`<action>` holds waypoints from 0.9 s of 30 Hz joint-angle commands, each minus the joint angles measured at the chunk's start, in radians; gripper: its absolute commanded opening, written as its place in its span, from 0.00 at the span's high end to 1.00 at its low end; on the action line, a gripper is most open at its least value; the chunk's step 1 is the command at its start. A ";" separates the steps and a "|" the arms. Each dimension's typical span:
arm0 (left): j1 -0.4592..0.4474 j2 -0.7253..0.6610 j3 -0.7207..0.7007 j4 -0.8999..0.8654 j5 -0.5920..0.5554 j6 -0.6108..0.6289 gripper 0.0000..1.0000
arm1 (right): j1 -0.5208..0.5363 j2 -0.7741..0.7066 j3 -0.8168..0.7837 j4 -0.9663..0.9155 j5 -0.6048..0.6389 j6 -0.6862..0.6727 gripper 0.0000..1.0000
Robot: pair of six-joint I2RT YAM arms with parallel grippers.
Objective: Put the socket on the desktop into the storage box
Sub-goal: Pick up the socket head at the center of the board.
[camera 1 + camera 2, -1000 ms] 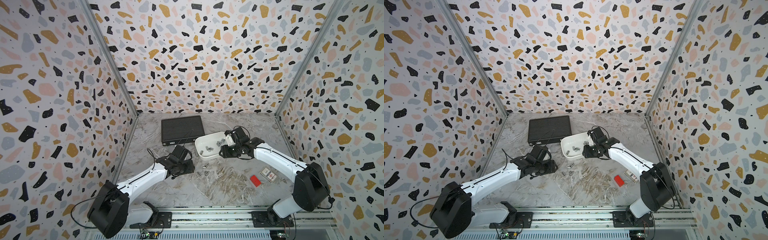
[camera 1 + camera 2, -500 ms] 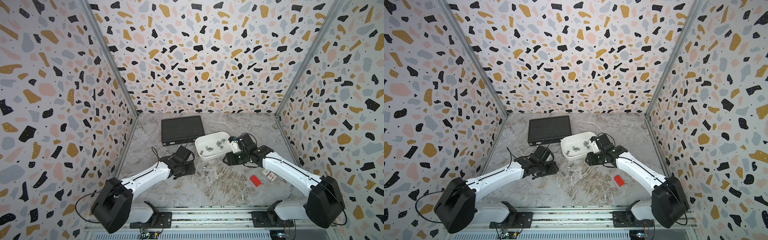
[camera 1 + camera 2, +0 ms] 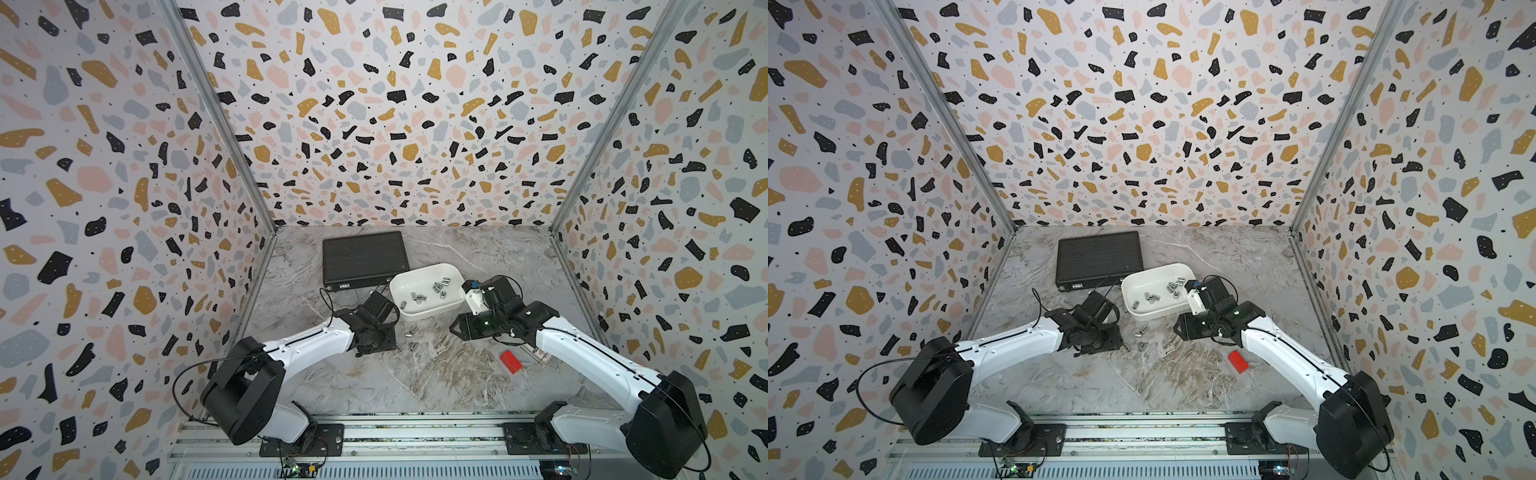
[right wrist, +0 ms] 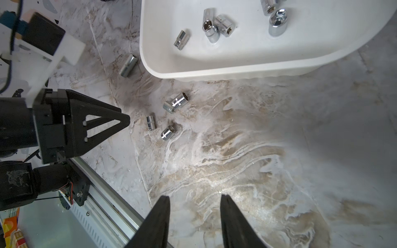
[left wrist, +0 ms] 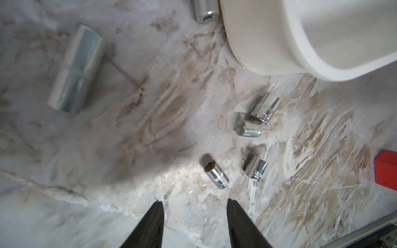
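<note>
Pulled back off the storage box (image 3: 432, 312) since a second ago, right pincer (image 4: 194, 196) now low over bare surface (image 3: 415, 386), prongs spread, nothing between; red block (image 3: 510, 360) lying near that arm; left pincer (image 5: 194, 201) likewise spread and empty, pointing toward loose sockets (image 5: 216, 171) scattered on the marble just short of the box; farther back, further sockets (image 3: 436, 286) lying inside the white box; black ribbed case (image 3: 363, 257) just beside its far corner.

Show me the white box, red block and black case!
storage box (image 3: 432, 311), in a top view, on its near wall.
red block (image 3: 510, 360), in a top view, on its top face.
black case (image 3: 363, 257), in a top view, on its ribbed lid.
</note>
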 commanded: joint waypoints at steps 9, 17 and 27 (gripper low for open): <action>-0.045 0.097 0.099 -0.050 -0.037 -0.017 0.51 | 0.005 -0.072 -0.047 -0.016 0.002 0.000 0.56; -0.064 0.146 0.130 -0.084 -0.054 -0.028 0.54 | 0.005 -0.078 -0.062 -0.004 0.011 0.006 0.56; -0.079 0.219 0.181 -0.123 -0.074 -0.027 0.59 | 0.005 -0.088 -0.079 0.003 0.019 0.010 0.56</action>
